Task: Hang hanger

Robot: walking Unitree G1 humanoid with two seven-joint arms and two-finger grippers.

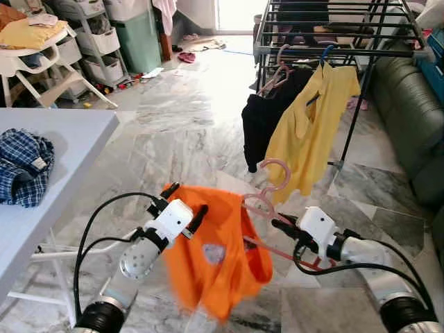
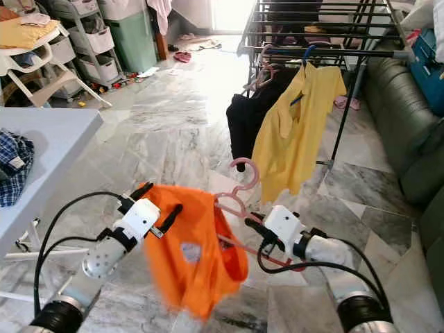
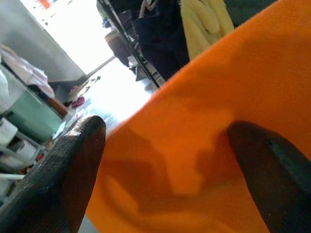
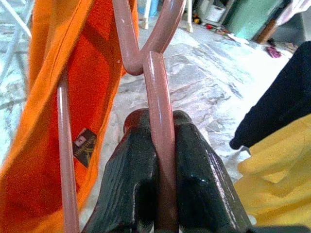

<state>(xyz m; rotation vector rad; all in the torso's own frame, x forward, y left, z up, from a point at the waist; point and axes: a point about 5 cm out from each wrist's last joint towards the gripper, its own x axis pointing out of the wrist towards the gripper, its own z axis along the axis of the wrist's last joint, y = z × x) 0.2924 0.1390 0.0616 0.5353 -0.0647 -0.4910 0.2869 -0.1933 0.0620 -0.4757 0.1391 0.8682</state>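
Note:
An orange shirt (image 1: pixel 216 258) hangs on a pink hanger (image 1: pixel 266 201), low in front of me over the marble floor. My right gripper (image 1: pixel 279 225) is shut on the hanger's shoulder bar near its hook; the right wrist view has the pink bar (image 4: pixel 156 82) pinched between both black fingers (image 4: pixel 133 184). My left gripper (image 1: pixel 184 202) is open at the shirt's left shoulder. In the left wrist view the orange cloth (image 3: pixel 209 145) lies between its spread fingers (image 3: pixel 63 179). Ahead to the right stands the drying rack (image 1: pixel 333 36).
A yellow shirt (image 1: pixel 312 125) and a black garment (image 1: pixel 267 118) hang on hangers from the rack's near rail. A grey table (image 1: pixel 69 135) with a plaid shirt (image 1: pixel 24 168) is at my left. A green sofa (image 1: pixel 409 118) lies right of the rack. Shelves and a high chair (image 1: pixel 35 59) stand far left.

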